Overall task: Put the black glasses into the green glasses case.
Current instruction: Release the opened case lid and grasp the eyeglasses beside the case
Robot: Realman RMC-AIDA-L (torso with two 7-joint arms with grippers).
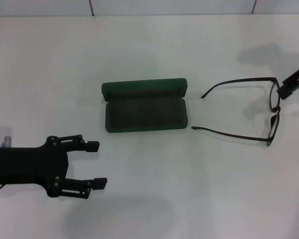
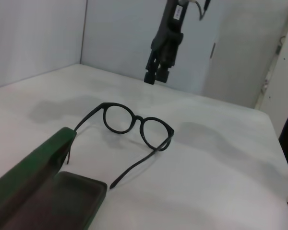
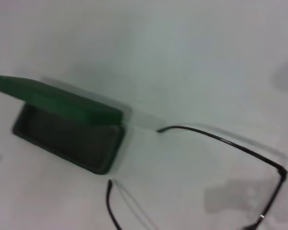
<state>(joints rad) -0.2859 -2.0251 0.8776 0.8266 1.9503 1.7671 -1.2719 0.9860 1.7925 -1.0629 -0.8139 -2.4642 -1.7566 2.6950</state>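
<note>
The green glasses case (image 1: 144,113) lies open in the middle of the table, with its lid (image 1: 143,88) raised at the far side. It also shows in the left wrist view (image 2: 36,191) and the right wrist view (image 3: 69,136). The black glasses (image 1: 272,110) lie unfolded to the right of the case, temple arms pointing toward it. They also show in the left wrist view (image 2: 137,124) and partly in the right wrist view (image 3: 221,140). My right gripper (image 1: 285,92) hangs just above the far end of the frame and holds nothing; it also shows in the left wrist view (image 2: 157,76). My left gripper (image 1: 97,164) is open and empty at the near left.
The white table (image 1: 154,199) ends at a grey wall at the back (image 1: 139,6). A small grey piece sticks out from the left arm's body.
</note>
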